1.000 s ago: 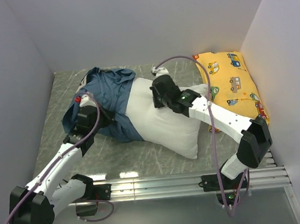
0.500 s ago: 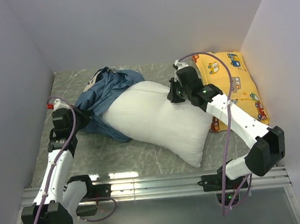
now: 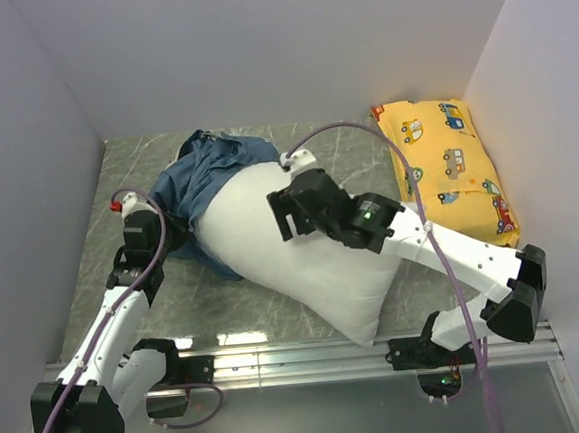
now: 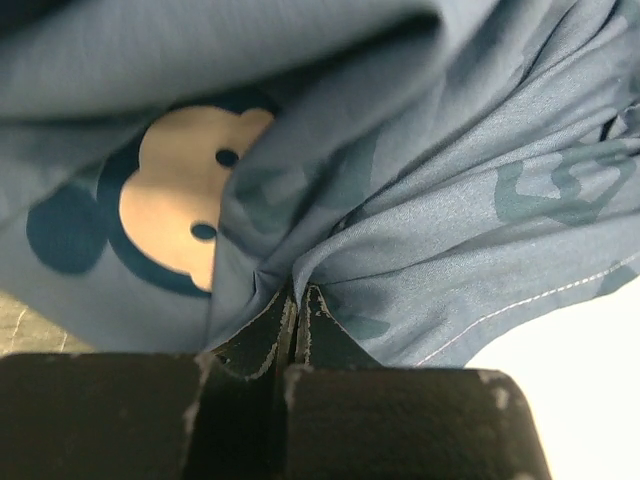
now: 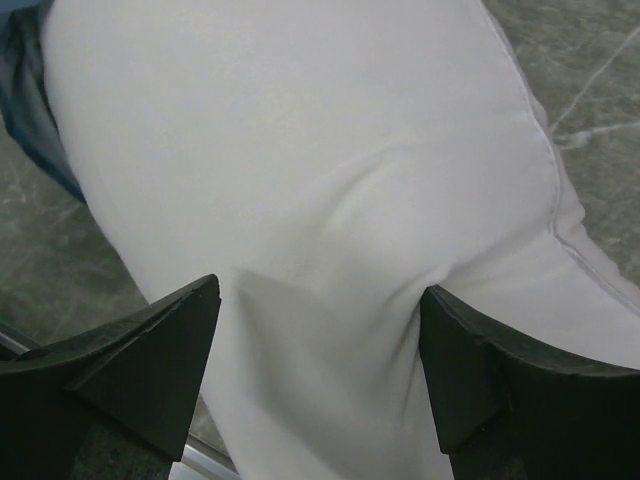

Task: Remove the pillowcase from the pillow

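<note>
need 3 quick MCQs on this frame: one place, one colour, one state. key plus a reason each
1. Where does the yellow pillow lie?
A) far right
B) near left
C) centre

2. What colour is the pillowcase?
A) red
B) blue
C) green

3. How is the left gripper?
A) open in the air
B) shut on the pillowcase
C) shut on nothing

Key:
1 A, the top view shows it at the far right.
2 B, it is blue cloth with a pale mouse face.
3 B, the wrist view shows it pinching a fold of the blue fabric.
</note>
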You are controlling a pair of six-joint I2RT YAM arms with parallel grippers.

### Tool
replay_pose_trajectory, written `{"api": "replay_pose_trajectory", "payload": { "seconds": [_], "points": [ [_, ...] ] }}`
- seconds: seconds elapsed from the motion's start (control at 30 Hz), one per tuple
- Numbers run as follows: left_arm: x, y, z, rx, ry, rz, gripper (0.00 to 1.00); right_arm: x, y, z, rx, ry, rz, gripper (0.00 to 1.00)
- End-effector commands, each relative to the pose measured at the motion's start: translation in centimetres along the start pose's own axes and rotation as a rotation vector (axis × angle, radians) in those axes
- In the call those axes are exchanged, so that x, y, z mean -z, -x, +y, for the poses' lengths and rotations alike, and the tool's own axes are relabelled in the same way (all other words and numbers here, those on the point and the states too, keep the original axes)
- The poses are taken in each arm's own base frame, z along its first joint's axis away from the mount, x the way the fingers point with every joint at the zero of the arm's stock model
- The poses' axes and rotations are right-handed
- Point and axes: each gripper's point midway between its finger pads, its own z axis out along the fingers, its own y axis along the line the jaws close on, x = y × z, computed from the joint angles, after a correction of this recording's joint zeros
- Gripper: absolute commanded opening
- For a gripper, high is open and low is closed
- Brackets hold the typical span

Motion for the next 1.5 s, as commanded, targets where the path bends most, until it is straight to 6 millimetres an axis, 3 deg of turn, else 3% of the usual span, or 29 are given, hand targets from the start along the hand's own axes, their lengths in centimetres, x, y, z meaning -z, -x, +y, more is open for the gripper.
{"api": "replay_pose_trajectory", "payload": {
  "seconds": [0.0, 0.07, 0.17, 0.37, 0.43, 0.57, 0.7, 0.73, 0.8, 0.83, 0.87, 0.93, 1.07, 1.1, 1.17, 1.2, 1.23, 1.27, 1.3, 1.33, 1.37, 1.4, 1.47],
  "points": [
    [0.0, 0.5, -1.6, 0.000, -0.049, -0.005, 0.00, 0.0, 0.6, 3.7, 0.069, 0.030, -0.059, 0.86],
    [0.0, 0.4, -2.0, -0.002, -0.061, 0.007, 0.01, -1.1, -0.4, 3.8, 0.112, -0.046, -0.037, 0.88],
    [0.0, 0.2, -2.1, -0.007, -0.068, 0.018, 0.00, -1.0, 0.3, 2.2, 0.120, -0.180, -0.062, 0.90],
    [0.1, -0.5, -1.9, 0.003, -0.077, 0.028, 0.00, 3.5, 5.2, -1.6, 0.072, -0.408, -0.209, 0.90],
    [0.1, -0.7, -1.9, 0.004, -0.079, 0.032, 0.01, 5.3, 6.8, -2.2, 0.055, -0.400, -0.255, 0.90],
    [0.3, -1.0, -2.3, 0.011, -0.097, 0.034, 0.01, 6.4, 8.1, -0.3, 0.064, -0.244, -0.278, 0.90],
    [0.5, -1.0, -3.0, 0.008, -0.113, 0.035, 0.00, 4.2, 5.1, 5.1, 0.147, -0.051, -0.180, 0.90],
    [0.5, -1.0, -3.2, 0.010, -0.117, 0.035, 0.01, 2.6, 3.6, 6.5, 0.183, -0.046, -0.139, 0.90],
    [0.6, -1.1, -3.5, 0.006, -0.120, 0.037, 0.01, 1.3, 2.1, 8.8, 0.224, -0.032, -0.115, 0.91],
    [0.6, -1.1, -3.6, 0.004, -0.119, 0.037, 0.00, -0.6, 0.5, 9.8, 0.263, -0.042, -0.077, 0.96],
    [0.6, -1.1, -3.6, 0.003, -0.119, 0.039, 0.01, -1.6, 0.2, 10.7, 0.269, -0.030, -0.077, 0.97],
    [0.7, -1.1, -3.6, 0.000, -0.116, 0.037, 0.00, -4.6, -2.1, 11.6, 0.320, -0.054, -0.024, 0.98],
    [1.0, -0.8, -3.8, -0.012, -0.113, 0.038, 0.01, -8.5, -5.4, 11.4, 0.387, -0.118, 0.049, 1.00],
    [1.0, -0.8, -3.8, -0.016, -0.111, 0.042, 0.00, -9.4, -6.4, 11.0, 0.398, -0.132, 0.074, 1.00],
    [1.0, -0.2, -4.3, -0.026, -0.114, 0.036, 0.00, -10.8, -7.1, 8.2, 0.360, -0.203, 0.113, 0.99],
    [1.0, -0.1, -4.3, -0.028, -0.110, 0.038, 0.00, -11.1, -7.2, 7.1, 0.340, -0.229, 0.131, 0.97],
    [1.0, 0.3, -4.7, -0.033, -0.116, 0.030, 0.01, -11.6, -7.1, 4.6, 0.295, -0.276, 0.156, 0.85],
    [1.0, 0.6, -4.8, -0.033, -0.115, 0.025, 0.00, -11.6, -7.6, 3.7, 0.280, -0.279, 0.181, 0.75],
    [0.9, 1.1, -4.6, -0.031, -0.107, 0.015, 0.00, -10.9, -6.7, 2.8, 0.247, -0.276, 0.170, 0.28],
    [0.8, 1.6, -4.6, -0.026, -0.105, 0.003, 0.00, -10.5, -6.3, 1.9, 0.221, -0.282, 0.166, 0.07],
    [0.6, 1.9, -4.4, -0.021, -0.098, -0.002, 0.01, -10.2, -6.3, 0.5, 0.198, -0.291, 0.176, 0.00],
    [0.4, 2.4, -4.0, -0.008, -0.094, -0.006, 0.00, -8.9, -4.7, 0.0, 0.160, -0.271, 0.142, 0.00],
    [-0.1, 3.0, -3.5, 0.005, -0.090, -0.008, 0.00, -7.8, -3.5, -1.4, 0.110, -0.266, 0.123, 0.00]
  ]
}}
